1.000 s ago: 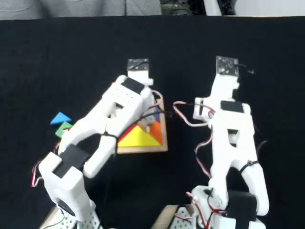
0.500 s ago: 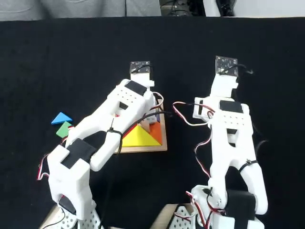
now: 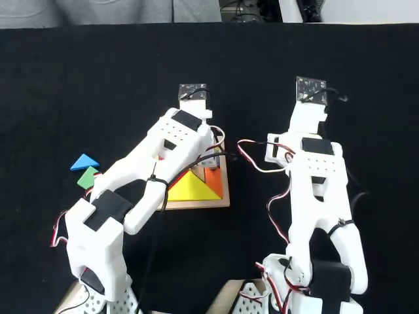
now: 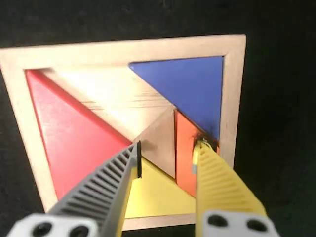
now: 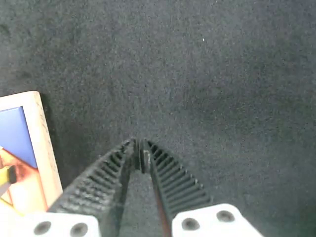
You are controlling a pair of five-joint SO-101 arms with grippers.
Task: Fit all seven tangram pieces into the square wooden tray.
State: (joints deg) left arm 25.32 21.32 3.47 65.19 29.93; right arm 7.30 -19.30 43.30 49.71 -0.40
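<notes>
Your tray (image 4: 236, 89): square, pale wood, flat on the table (image 3: 340, 59).

Seated in it you have:
- large red triangle (image 4: 64, 133) along one side
- large blue triangle (image 4: 192, 84) in a corner
- narrow orange piece (image 4: 182, 148) touching the blue one
- yellow triangle (image 4: 158, 195) at the rim, between red and orange

Bare tray floor shows in the middle and beside the blue.

Loose on the table, well apart from the tray, you have a small blue triangle (image 3: 84, 161) with a green piece (image 3: 87, 176) just beside it.
</notes>
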